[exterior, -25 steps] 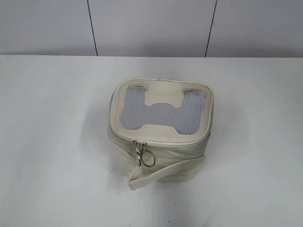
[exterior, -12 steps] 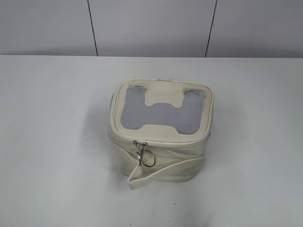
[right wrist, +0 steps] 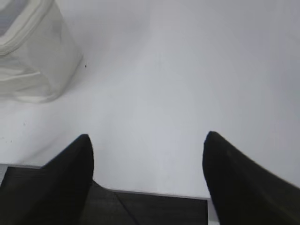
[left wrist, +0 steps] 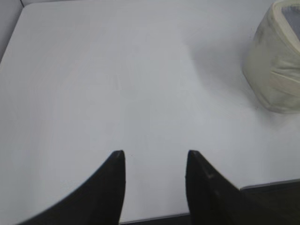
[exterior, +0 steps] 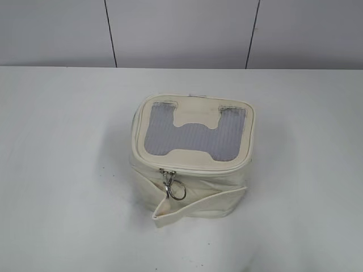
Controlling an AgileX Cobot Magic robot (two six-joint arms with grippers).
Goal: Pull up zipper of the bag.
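A cream bag (exterior: 193, 170) with a grey mesh lid stands mid-table in the exterior view. Its metal zipper pull with a ring (exterior: 172, 185) hangs at the front left corner, above a loose strap (exterior: 195, 207). No gripper shows in the exterior view. The left gripper (left wrist: 154, 154) is open and empty over bare table near the front edge; the bag (left wrist: 276, 65) sits far right of it. The right gripper (right wrist: 147, 137) is open and empty near the table's front edge; the bag (right wrist: 33, 56) is at its upper left.
The white table (exterior: 62, 170) spreads around the bag on all sides. A grey panelled wall (exterior: 181, 34) runs behind the far edge. The table's front edge (right wrist: 154, 192) shows just below the right gripper's fingers.
The bag's front strap has shifted slightly. Both grippers have moved; nothing else has.
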